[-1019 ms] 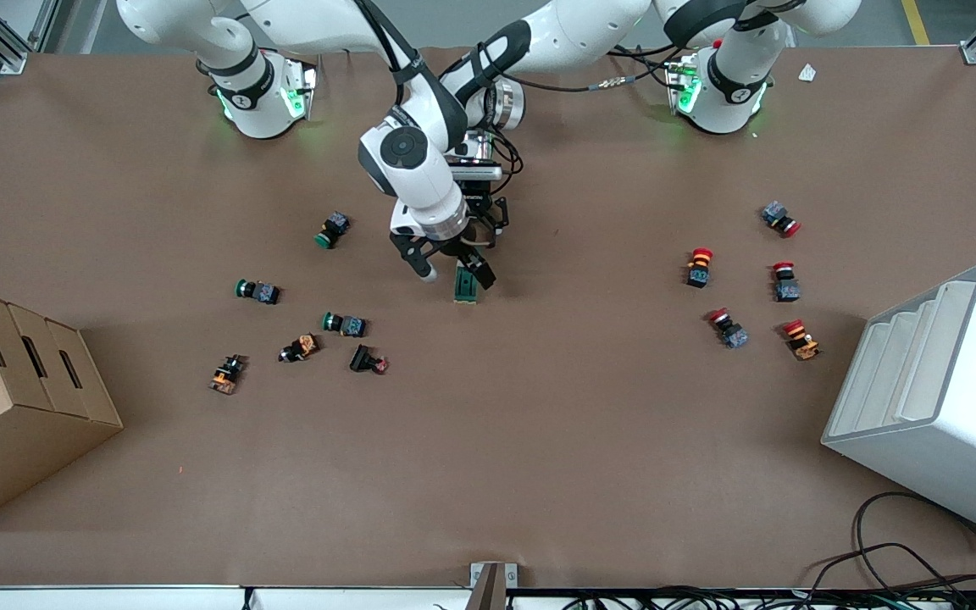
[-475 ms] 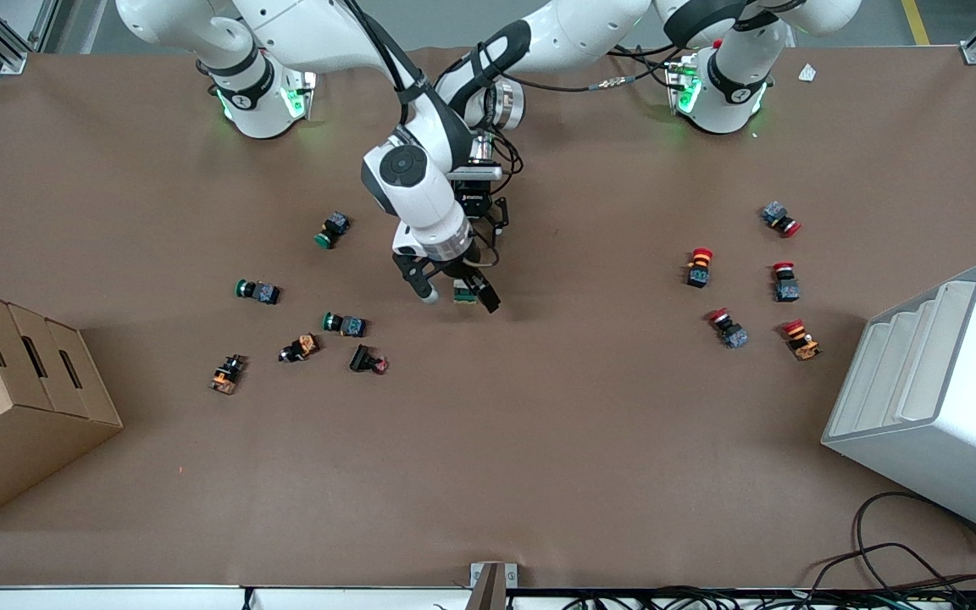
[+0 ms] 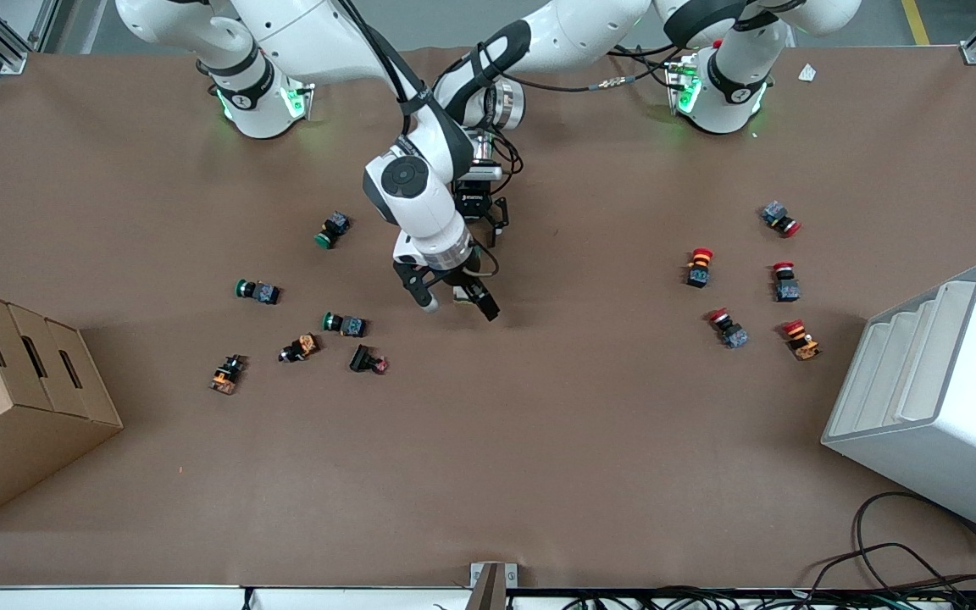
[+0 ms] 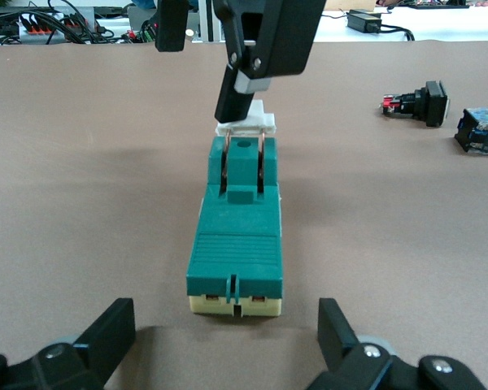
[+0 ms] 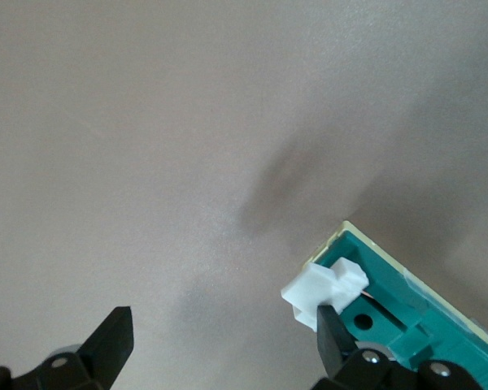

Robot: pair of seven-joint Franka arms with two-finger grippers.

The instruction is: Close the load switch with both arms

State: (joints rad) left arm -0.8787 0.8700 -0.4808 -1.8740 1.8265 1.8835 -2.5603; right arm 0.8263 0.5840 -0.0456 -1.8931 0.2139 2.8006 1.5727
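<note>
Load switch (image 4: 237, 236) lies flat mid-table between the button clusters. White lever (image 4: 246, 123) sits at its front-camera end, one right gripper (image 3: 454, 303) finger touching it; jaws spread, holding nothing. Left gripper (image 4: 228, 345) straddles the other end, open. We should clamp the body first, then press the lever squarely.

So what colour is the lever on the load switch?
White lever; left wrist view shows it best.
</note>
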